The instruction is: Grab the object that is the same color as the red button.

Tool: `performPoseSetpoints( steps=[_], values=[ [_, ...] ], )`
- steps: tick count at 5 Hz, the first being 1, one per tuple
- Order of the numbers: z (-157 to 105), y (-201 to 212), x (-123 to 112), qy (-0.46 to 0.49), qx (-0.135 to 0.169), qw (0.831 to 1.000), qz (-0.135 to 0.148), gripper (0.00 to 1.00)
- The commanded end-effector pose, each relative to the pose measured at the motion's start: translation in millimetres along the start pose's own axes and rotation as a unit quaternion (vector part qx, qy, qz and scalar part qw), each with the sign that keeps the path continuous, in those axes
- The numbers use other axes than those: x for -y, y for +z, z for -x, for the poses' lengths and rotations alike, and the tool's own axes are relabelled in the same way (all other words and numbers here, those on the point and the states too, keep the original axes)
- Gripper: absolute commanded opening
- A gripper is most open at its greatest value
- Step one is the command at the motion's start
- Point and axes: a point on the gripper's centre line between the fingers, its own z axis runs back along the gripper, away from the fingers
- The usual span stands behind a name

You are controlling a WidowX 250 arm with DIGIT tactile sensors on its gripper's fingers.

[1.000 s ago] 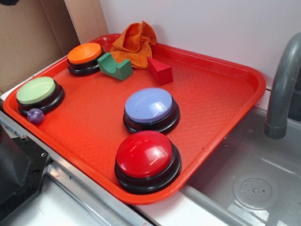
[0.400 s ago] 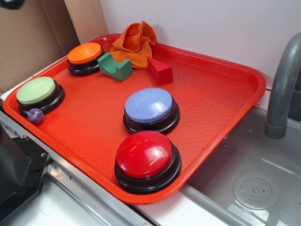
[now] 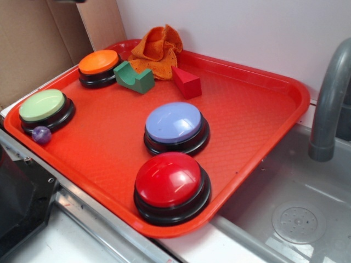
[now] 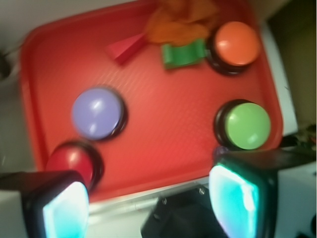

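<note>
The red wedge block (image 3: 187,82) lies near the back of the red tray (image 3: 258,109), resting on a flat face with its ridge up. It sits just beside the orange cloth (image 3: 158,49), which is bunched against the tray's back rim, and close to the green notched block (image 3: 134,77); I see a narrow gap to the green block but cannot tell whether the wedge touches the cloth. In the wrist view the wedge (image 4: 124,48) shows near the top of the frame, blurred.

The red button (image 3: 169,181) that sets the colour stands at the tray's near edge, well apart from the wedge. Between them is the lavender button (image 3: 174,125). The orange button (image 3: 98,63) and the pale green button (image 3: 43,106) stand along the left side, with a small purple ball (image 3: 41,134) against the green one.

The gripper (image 4: 148,203) is high above the tray's near edge; its two fingers (image 4: 62,203) stand wide apart with nothing between them. Only a dark sliver of it appears at the top left edge of the exterior view.

Assessment: the approach is under way. The next move calls for travel across the tray to above the wedge, then a descent with the fingers straddling its sloped sides, clear of the cloth and the green block. The slanted faces may slip under the pads.
</note>
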Motion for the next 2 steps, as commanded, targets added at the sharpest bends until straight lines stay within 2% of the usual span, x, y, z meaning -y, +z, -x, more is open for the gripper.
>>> performPoseSetpoints(
  steps=[1, 2],
  values=[
    [-61, -26, 12, 0.139, 0.053, 0.988, 0.034, 1.0],
    [-87, -59, 17, 0.214, 0.045, 0.976, 0.018, 1.0]
  ],
)
